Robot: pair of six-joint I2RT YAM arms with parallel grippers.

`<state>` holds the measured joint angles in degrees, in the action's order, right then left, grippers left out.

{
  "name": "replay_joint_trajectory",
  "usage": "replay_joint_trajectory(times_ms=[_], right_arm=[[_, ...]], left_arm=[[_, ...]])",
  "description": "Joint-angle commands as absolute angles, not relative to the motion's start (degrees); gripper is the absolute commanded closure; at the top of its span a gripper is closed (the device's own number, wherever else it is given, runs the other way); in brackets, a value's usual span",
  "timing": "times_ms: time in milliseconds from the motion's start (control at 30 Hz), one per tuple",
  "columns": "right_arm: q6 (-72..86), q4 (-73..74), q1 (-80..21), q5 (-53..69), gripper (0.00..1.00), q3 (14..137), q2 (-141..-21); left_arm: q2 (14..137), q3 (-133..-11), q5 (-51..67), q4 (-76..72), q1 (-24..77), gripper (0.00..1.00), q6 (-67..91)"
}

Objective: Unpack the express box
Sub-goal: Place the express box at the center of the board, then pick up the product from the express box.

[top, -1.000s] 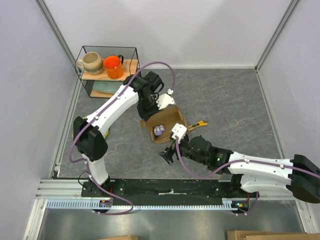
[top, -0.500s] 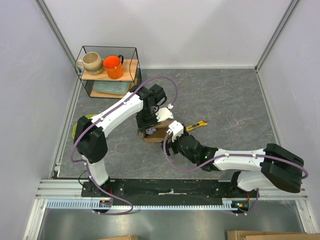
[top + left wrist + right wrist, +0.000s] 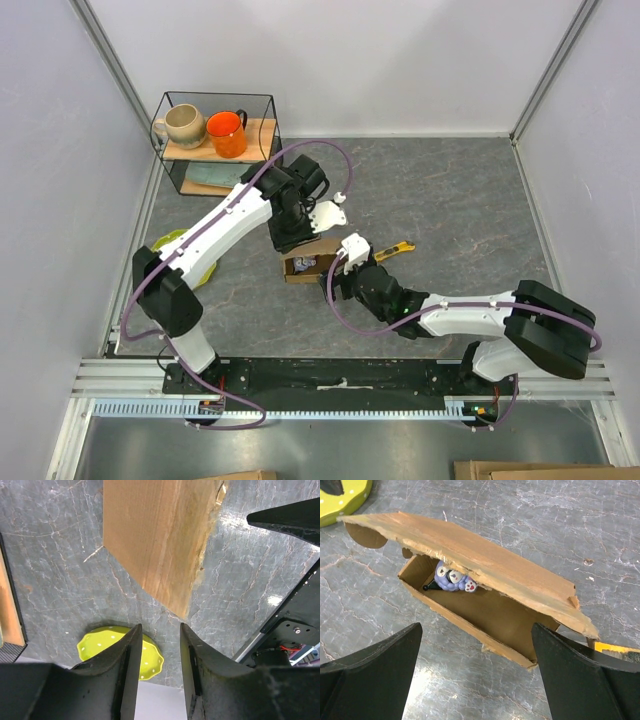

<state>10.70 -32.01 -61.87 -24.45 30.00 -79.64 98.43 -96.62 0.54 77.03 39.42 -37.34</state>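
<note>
The express box [image 3: 303, 264], brown cardboard, lies open on the grey table with its torn lid flap raised. In the right wrist view the box [image 3: 485, 615] holds a small purple toy [image 3: 452, 577] with paw prints. My right gripper [image 3: 476, 625] is wide open just in front of the box's near wall, with nothing between the fingers; from above it [image 3: 337, 283] sits right of the box. My left gripper [image 3: 298, 236] is over the box's far side. In the left wrist view its fingers [image 3: 160, 626] stand slightly apart and empty, just below the cardboard flap [image 3: 160, 540].
A green dotted plate [image 3: 175, 245] lies left of the box and shows in the left wrist view [image 3: 120, 650]. A yellow utility knife [image 3: 395, 251] lies right of the box. A wire rack [image 3: 215, 130] with two mugs stands at the back left.
The box has shifted left and toward the front, and its lid now stands over the opening. My right gripper has moved up to the box. My left gripper has drawn back slightly.
</note>
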Motion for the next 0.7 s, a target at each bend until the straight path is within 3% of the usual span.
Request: replay_joint_trajectory(times_ms=[0,33,67,333,567,667], right_arm=[[13.01,-37.61,-61.7,-27.07,0.02,32.25,-80.68],[12.92,-37.97,-61.79,-27.42,0.02,32.52,-80.86],[12.75,-37.97,-61.7,-28.12,0.02,33.04,-81.03],[10.55,-38.14,-58.98,-27.69,0.02,38.14,-82.53],[11.78,-37.62,-54.5,-24.26,0.02,40.6,-84.55],[12.22,-36.39,-52.48,-22.42,0.02,42.88,-86.39]], left_arm=[[95.45,-99.84,1.31,88.15,39.73,0.53,-37.71],[95.28,-100.19,1.58,88.15,39.73,0.38,-37.44],[95.01,-100.54,1.93,88.15,39.64,0.01,-37.18],[90.09,-103.62,7.55,87.28,37.54,0.01,-38.58],[82.1,-100.56,30.91,75.95,18.84,0.01,-41.83],[78.06,-92.57,33.75,69.98,17.67,0.01,-44.12]])
